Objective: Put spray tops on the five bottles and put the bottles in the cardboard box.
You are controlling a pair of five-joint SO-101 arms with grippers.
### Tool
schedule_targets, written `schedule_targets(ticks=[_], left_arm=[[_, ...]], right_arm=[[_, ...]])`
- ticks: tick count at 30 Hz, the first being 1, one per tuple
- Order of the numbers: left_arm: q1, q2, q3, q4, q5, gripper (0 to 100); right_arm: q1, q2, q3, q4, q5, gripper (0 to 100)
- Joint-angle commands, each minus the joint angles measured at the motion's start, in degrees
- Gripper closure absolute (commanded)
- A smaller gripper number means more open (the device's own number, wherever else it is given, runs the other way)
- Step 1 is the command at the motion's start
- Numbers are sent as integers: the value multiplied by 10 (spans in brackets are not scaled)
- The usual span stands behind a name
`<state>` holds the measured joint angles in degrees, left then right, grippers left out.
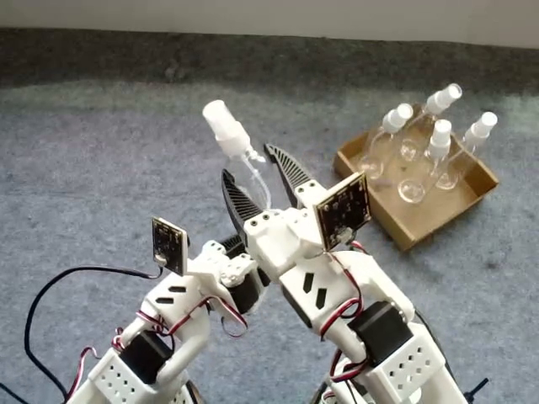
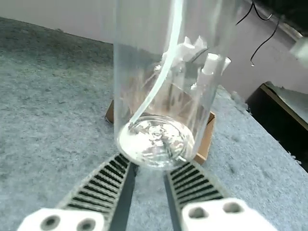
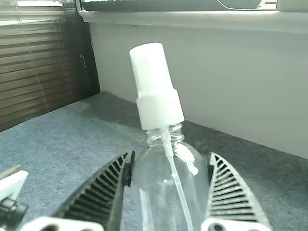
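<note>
A clear bottle (image 1: 253, 172) is held up over the grey carpet, and my right gripper (image 1: 247, 161) is shut on its body. The white spray top (image 3: 154, 89) sits on the bottle (image 3: 163, 192). Its collar rests high on the neck, threads show below it, and the dip tube hangs inside. My right gripper (image 3: 169, 156) has a black finger on each side of the bottle. My left gripper (image 2: 149, 166) is under the bottle's base (image 2: 154, 139). Its fingers (image 2: 115, 187) stand close together and their tips are hidden by the base.
The cardboard box (image 1: 438, 210) lies at the right on the carpet, with several capped bottles (image 1: 421, 143) in it. The same box (image 2: 207, 139) shows behind the held bottle. Both arms' bodies crowd the front middle, the left arm (image 1: 181, 311) beside the right. A wall runs along the back.
</note>
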<state>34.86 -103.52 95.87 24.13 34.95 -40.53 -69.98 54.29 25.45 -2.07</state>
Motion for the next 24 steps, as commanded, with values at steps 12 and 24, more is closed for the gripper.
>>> schedule_targets(ticks=[12,24], left_arm=[[-87,-6,9,-15,-1,995],[-99,-6,10,-15,-1,995]], right_arm=[[-3,0,-7,1,-3,847],[-1,0,-7,2,1,848]])
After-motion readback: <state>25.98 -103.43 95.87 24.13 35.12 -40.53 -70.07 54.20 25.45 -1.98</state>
